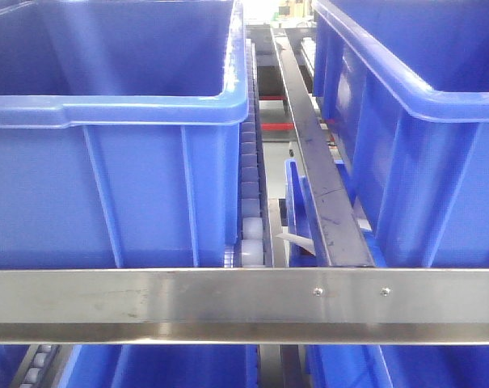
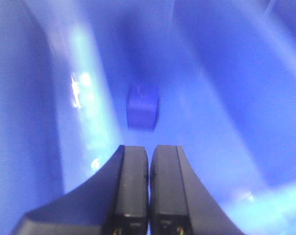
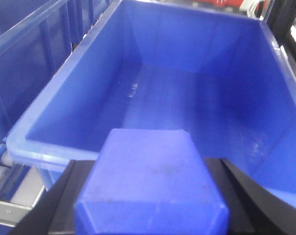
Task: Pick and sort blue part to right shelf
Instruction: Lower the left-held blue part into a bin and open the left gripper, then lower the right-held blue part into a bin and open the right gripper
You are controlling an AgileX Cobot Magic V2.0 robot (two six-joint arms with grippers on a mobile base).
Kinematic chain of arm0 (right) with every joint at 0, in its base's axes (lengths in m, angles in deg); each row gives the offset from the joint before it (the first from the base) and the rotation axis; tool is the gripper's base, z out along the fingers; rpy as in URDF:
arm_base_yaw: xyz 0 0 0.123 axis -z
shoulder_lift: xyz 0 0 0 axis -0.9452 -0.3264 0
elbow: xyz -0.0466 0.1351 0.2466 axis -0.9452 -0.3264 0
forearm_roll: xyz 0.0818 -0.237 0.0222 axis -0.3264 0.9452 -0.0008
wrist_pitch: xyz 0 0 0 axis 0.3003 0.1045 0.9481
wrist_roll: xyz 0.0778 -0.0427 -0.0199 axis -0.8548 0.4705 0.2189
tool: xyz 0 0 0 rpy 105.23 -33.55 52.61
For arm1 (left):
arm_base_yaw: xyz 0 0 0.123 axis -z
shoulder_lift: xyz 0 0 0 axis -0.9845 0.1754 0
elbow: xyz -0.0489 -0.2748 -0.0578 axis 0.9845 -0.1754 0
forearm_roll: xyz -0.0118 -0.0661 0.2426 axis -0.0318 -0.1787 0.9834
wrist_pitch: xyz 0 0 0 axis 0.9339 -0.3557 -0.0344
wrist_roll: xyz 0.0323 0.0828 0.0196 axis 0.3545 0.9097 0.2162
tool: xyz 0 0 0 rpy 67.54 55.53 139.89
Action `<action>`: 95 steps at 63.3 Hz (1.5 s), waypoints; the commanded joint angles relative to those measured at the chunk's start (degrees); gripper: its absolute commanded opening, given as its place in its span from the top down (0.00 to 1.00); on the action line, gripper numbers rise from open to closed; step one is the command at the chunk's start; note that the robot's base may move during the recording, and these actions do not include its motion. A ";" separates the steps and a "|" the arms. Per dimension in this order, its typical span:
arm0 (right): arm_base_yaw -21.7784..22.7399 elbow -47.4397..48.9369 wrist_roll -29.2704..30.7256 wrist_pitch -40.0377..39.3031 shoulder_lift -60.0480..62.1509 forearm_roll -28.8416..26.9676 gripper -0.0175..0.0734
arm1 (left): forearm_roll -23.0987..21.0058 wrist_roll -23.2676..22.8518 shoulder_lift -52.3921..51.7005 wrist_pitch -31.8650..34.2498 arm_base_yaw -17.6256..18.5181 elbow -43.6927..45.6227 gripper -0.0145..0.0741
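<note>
- The right gripper [image 3: 148, 205] has its dark fingers clamped on either side of a blue part [image 3: 148, 186], held just above the near rim of a deep blue bin [image 3: 196, 73].
- The left gripper [image 2: 148, 183] has its fingers pressed together, gripping nothing, inside another bin [image 2: 226, 88] where a small blue block [image 2: 143, 106] lies on the floor.
- From the front, the shelf's steel rail [image 1: 187, 297] runs across below the bins, with white rollers [image 1: 252, 218] between them.

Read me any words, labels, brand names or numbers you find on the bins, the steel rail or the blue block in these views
None: no text can be read in any view.
The blue bins show plain ribbed walls.
The steel front rail shows only two screws.
The blue part in the right gripper has a plain top.
The small blue block beyond the left gripper has faint marks, too blurred to read.
</note>
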 commanded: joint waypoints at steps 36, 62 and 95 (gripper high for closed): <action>5.32 37.63 -2.57 8.34 -49.93 -4.65 0.54 | 0.26 -0.10 -26.80 1.58 0.40 -11.82 0.70; 21.00 49.91 18.01 8.91 -70.27 -19.13 0.54 | 0.26 -0.10 -26.80 0.32 0.40 -11.82 0.70; 21.06 53.54 19.19 5.37 -89.54 -17.64 0.54 | 0.14 -0.10 -26.80 0.32 0.40 -11.82 0.70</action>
